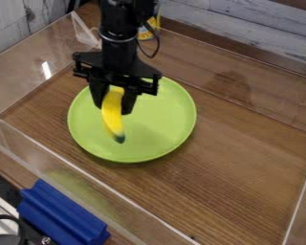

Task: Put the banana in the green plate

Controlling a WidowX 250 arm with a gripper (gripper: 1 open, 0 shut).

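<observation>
Pincer [114, 93] clamped shut on the banana [112, 117], dangling over the green plate [168, 120] (tip nearly touching). Releasing now should settle it on the plate.

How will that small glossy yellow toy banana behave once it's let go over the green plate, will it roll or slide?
The small glossy yellow toy banana hangs straight down from the shut black tool without drooping, so it is probably stiff. Its shiny skin suggests it could slide a little on the round lime-green plastic plate. Its curve should let it rock rather than roll far, and the raised rim would likely stop it.
</observation>
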